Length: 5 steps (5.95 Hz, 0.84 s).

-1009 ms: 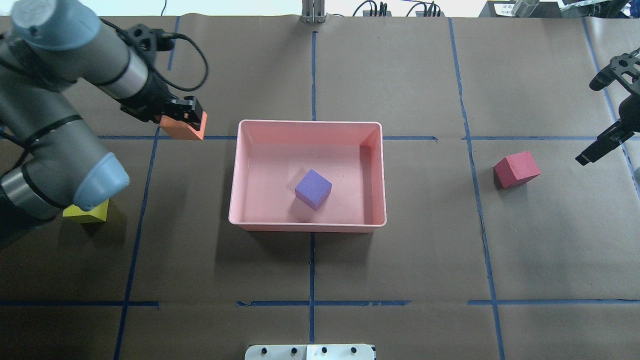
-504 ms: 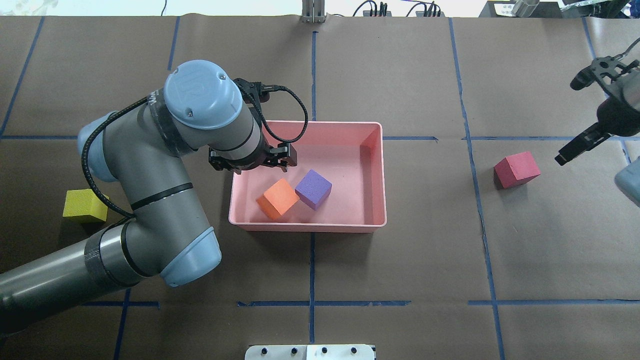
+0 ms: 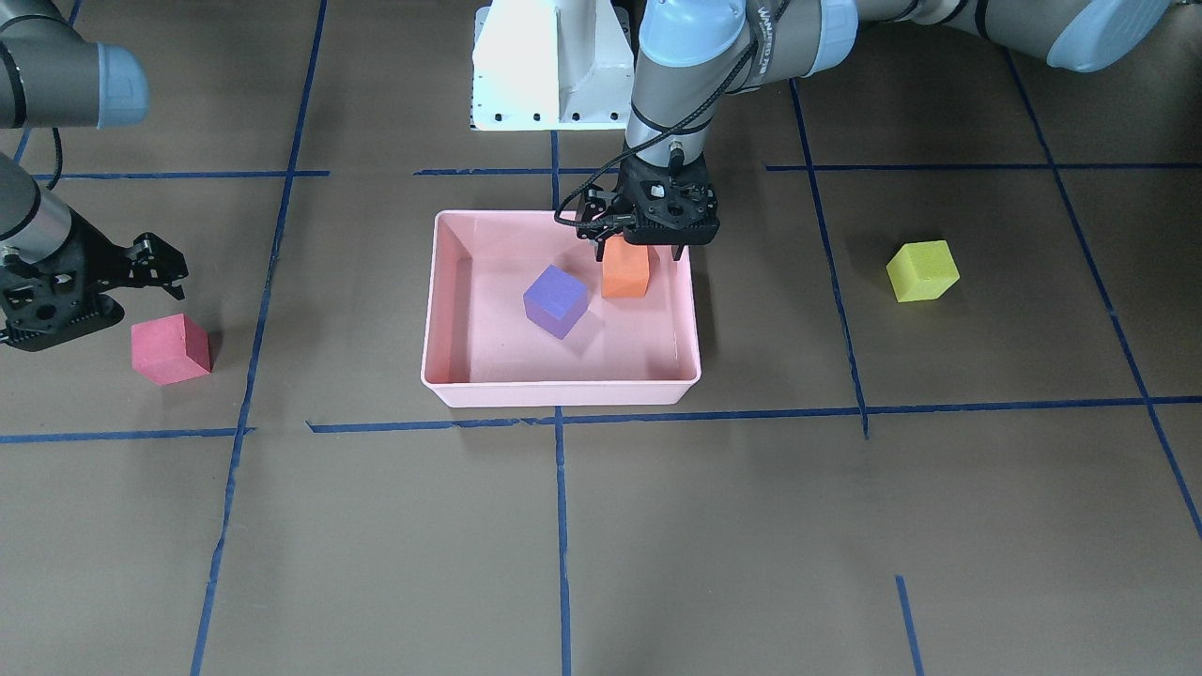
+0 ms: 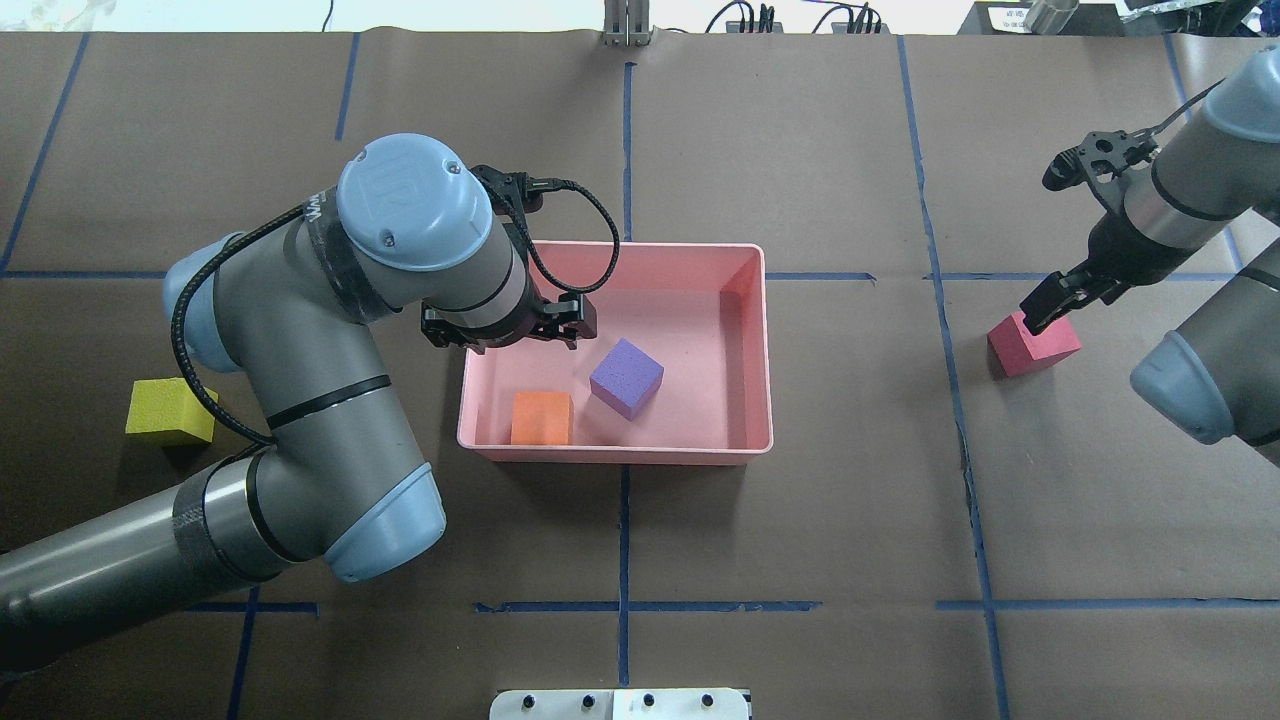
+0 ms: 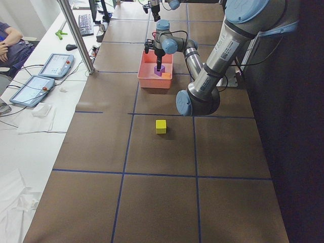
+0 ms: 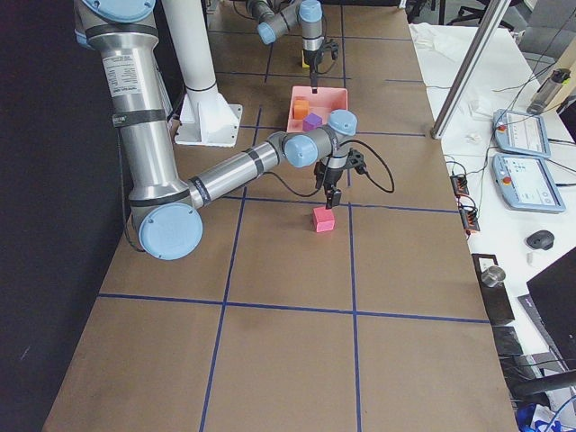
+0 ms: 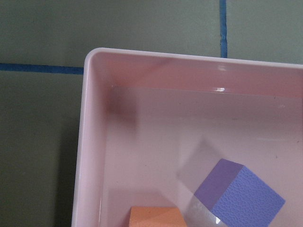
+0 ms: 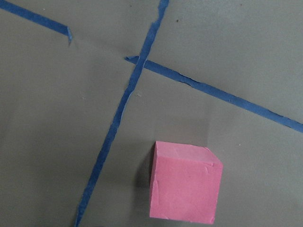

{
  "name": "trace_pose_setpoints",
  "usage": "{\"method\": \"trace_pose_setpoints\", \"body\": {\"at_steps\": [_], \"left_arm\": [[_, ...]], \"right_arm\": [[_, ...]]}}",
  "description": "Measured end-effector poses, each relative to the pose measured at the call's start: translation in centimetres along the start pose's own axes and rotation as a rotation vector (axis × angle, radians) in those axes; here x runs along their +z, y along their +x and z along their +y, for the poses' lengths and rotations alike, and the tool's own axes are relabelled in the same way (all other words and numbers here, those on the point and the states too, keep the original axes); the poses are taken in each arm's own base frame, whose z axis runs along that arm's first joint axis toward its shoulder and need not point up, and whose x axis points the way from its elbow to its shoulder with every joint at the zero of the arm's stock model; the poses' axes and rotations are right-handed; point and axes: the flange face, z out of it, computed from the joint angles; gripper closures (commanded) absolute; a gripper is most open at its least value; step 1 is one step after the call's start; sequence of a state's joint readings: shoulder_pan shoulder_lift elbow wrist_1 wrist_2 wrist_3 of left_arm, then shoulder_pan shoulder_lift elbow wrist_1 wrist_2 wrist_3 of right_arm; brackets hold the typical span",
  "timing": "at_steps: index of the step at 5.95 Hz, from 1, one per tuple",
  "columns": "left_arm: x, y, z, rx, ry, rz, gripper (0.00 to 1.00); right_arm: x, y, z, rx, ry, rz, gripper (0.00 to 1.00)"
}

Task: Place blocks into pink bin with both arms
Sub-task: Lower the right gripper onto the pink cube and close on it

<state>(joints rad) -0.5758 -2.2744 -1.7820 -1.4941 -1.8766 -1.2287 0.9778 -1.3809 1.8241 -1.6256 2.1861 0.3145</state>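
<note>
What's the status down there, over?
Left gripper open above pale-pink plastic bin. Orange foam cube, purple foam cube inside; red foam cube, yellow-green foam cube on table. Right gripper near red cube, jaws open. Nothing blocking.

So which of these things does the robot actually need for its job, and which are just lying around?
Part of the job: pink bin, purple block, orange block, red block, yellow block, left hand, right hand.

Just lying about: control tablet, keyboard, mouse, all on the side table.
</note>
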Motion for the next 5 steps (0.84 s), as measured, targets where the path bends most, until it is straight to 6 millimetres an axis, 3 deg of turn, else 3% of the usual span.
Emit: {"method": "trace_pose_setpoints", "body": {"at_steps": [3, 4, 5], "left_arm": [[0.0, 0.0, 0.0, 0.000, 0.002, -0.001, 0.00], [-0.1, 0.0, 0.0, 0.001, 0.003, 0.001, 0.00], [-0.2, 0.0, 0.1, 0.001, 0.004, 0.002, 0.00]], "right_arm": [[6.2, 2.0, -0.9, -0.022, -0.012, 0.011, 0.00], [8.3, 2.0, -0.7, -0.028, -0.041, 0.017, 0.21], [9.7, 1.7, -0.6, -0.034, -0.062, 0.024, 0.57]]}}
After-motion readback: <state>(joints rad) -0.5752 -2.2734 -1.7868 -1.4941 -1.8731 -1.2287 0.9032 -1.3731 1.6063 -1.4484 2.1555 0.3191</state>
